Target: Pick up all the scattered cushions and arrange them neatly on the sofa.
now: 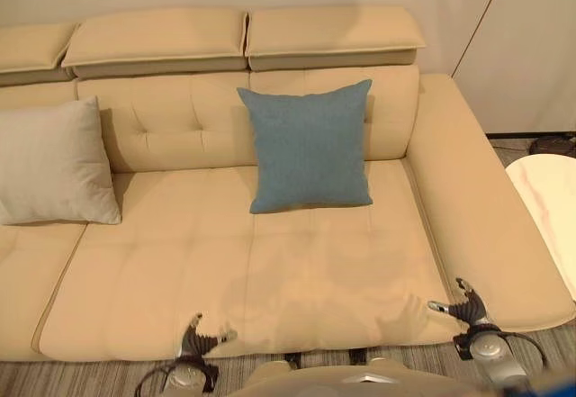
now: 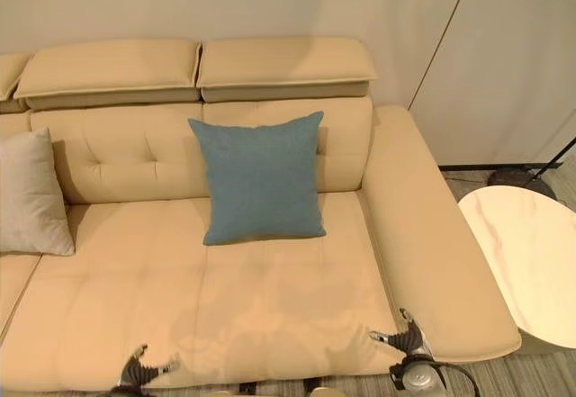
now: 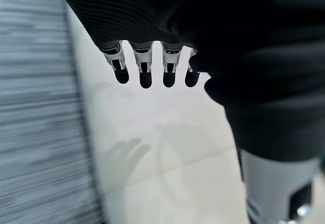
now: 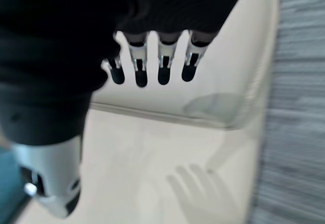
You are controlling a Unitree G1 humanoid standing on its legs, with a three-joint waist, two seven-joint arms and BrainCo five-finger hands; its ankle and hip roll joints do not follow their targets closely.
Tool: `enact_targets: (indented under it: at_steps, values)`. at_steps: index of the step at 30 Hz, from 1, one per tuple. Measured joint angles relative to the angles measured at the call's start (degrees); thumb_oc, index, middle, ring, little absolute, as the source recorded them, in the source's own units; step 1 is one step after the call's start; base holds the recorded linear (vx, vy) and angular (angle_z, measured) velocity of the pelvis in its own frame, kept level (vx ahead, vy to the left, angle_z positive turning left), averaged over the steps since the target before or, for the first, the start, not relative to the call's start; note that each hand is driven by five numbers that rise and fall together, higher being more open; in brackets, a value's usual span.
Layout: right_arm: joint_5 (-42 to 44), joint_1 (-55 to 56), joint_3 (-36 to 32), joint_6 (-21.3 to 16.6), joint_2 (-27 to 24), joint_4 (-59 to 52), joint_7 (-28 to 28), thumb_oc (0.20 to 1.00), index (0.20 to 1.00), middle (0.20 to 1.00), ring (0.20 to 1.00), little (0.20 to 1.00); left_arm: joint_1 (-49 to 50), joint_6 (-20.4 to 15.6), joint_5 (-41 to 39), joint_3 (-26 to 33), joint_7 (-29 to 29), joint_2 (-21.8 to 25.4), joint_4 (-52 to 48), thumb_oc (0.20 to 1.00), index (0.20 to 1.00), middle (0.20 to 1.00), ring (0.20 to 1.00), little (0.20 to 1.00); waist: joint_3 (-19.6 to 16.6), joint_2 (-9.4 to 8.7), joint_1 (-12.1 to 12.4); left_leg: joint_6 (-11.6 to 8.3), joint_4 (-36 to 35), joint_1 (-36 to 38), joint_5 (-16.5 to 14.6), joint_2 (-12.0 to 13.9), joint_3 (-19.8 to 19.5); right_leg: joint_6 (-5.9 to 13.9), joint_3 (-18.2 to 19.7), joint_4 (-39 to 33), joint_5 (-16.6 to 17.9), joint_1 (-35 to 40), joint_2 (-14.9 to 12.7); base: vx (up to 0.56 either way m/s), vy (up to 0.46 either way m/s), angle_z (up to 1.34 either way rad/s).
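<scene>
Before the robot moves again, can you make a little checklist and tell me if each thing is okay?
1. Left hand holds nothing: ok, fingers relaxed over the front edge of the sofa.
2. Right hand holds nothing: ok, fingers relaxed near the sofa's front right corner.
3. Blue cushion on the sofa: ok, propped upright against the backrest.
4. Grey cushion on the sofa: ok, leaning on the backrest at the robot's left.
5. More cushions left on the floor: cannot tell, little floor shows.
6. Round white table away from the hands: ok, it stands past the armrest on the right.
</scene>
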Motion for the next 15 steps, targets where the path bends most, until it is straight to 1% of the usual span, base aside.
enact_targets:
  at_steps: [2, 4, 6, 8, 10, 11, 12, 13, 14, 15]
  values:
    - [-0.8, 0.7, 0.1, 0.3, 0.0, 1.8, -0.1, 1.0, 1.0, 1.0, 1.0, 1.0, 0.6, 0.0, 1.5, -0.1, -0.5, 0.0, 1.2, 1.0, 1.0, 1.0, 1.0, 1.0, -0.2, -0.36, -0.2, 0.29, 0.0, 0.6, -0.2, 0.1, 0.2, 0.03, 0.7, 0.0, 0.1, 0.4, 0.1, -0.04, -0.029, -0.09]
    - [-2.0, 0.3, 0.6, 0.5, 1.0, 7.8, 0.0, 1.0, 1.0, 1.0, 1.0, 1.0, -0.9, 0.2, 2.1, -0.5, -1.1, -0.4, 5.0, 1.0, 1.0, 1.0, 1.0, 1.0, -1.0, -0.58, -0.2, 0.4, 0.0, 1.6, -0.3, 0.3, 0.2, -0.16, 0.7, 0.0, 0.0, 1.5, 0.3, -0.06, -0.057, -0.01]
    - [-2.0, 0.8, 0.9, 0.6, 1.2, 9.9, 0.4, 1.0, 1.0, 1.0, 1.0, 1.0, -0.9, 0.3, 2.1, -0.5, -2.0, -0.6, 5.2, 1.0, 1.0, 1.0, 1.0, 1.0, -0.9, -0.53, -0.2, 0.41, 0.0, 2.0, -0.3, 0.5, 0.1, -0.15, 0.7, 0.0, 0.0, 1.9, 0.5, -0.1, -0.072, 0.0]
    - [-2.0, 2.9, 1.9, 1.2, 1.7, 10.5, 1.2, 1.0, 1.0, 1.0, 1.0, 1.0, -0.8, 0.4, 2.3, -0.7, -2.2, -0.6, 5.3, 1.0, 1.0, 1.0, 1.0, 1.0, -0.8, -0.47, -0.2, 0.4, 0.0, 2.2, -0.3, 0.9, 0.0, -0.35, 0.7, 0.3, -0.1, 2.5, 0.9, -0.15, -0.073, 0.03]
    - [-2.0, 3.1, 3.2, 1.4, 1.8, 10.5, 1.4, 1.0, 1.0, 1.0, 1.0, 1.0, -1.1, 0.4, 3.3, -2.2, -2.2, -0.5, 5.3, 1.0, 1.0, 1.0, 1.0, 1.0, -0.2, -0.43, -0.2, 0.3, 0.0, 2.0, -0.2, 1.3, 0.0, -0.67, 0.6, 0.3, -0.3, 2.5, 1.3, -0.22, -0.052, 0.05]
    - [-2.0, 3.0, 3.7, 1.5, 1.8, 10.5, 1.6, 1.0, 1.0, 1.0, 1.0, 1.0, -2.0, 0.4, 3.3, -2.4, -2.2, -0.7, 5.3, 1.0, 1.0, 1.0, 1.0, 1.0, 0.0, -0.36, -0.3, 0.1, 0.5, 1.8, -0.1, 1.6, 0.0, -0.88, 0.3, 0.4, -0.3, 2.4, 1.9, -0.29, -0.034, 0.15]
    - [-2.0, 2.9, 4.0, 1.6, 1.9, 10.5, 1.6, 1.0, 1.0, 1.0, 1.0, 1.0, -2.4, 0.6, 3.3, -2.4, -2.2, -0.6, 5.6, 1.0, 1.0, 1.0, 1.0, 1.0, 0.1, -0.16, -0.3, -0.48, 2.4, 0.0, -0.1, 2.0, -0.4, -1.12, 0.0, 0.8, -0.5, 1.6, 2.2, -0.24, -0.007, 0.25]
    - [-2.0, 2.1, 4.8, 1.6, 1.9, 11.0, 1.6, 1.0, 1.0, 1.0, 1.0, 1.0, -3.9, 1.0, 3.3, -2.4, -2.2, -0.4, 5.6, 1.0, 1.0, 1.0, 1.0, 1.0, 1.0, -0.69, -0.2, -1.93, 5.2, -2.0, -1.0, 2.2, -0.9, -2.12, -1.0, 1.6, -0.8, 0.6, 1.8, -0.23, 0.033, 0.28]
    - [-2.0, 1.1, 4.9, 1.7, 1.9, 11.7, 1.6, 1.0, 1.0, 1.0, 1.0, 1.0, -6.0, 1.2, 3.3, -2.5, -2.2, -0.4, 5.6, 1.0, 1.0, 1.0, 1.0, 1.0, 2.5, -1.05, -0.1, -4.11, 6.5, -3.0, -1.1, 2.2, -1.4, -4.17, -1.7, 1.8, -0.3, -0.1, 1.6, -0.24, 0.082, 0.22]
    - [-2.1, -1.2, 5.5, 1.8, 2.8, 11.4, 1.5, 1.0, 1.0, 1.0, 1.0, 1.0, -9.3, 1.5, 3.2, -2.0, -2.3, -0.7, 7.3, 1.0, 1.0, 1.0, 1.0, 1.0, 4.1, -5.04, -0.5, -3.73, 19.9, -5.7, -6.8, -1.0, -0.4, -6.85, -2.3, 0.3, 3.3, -0.8, -2.5, -0.19, 0.112, 0.21]
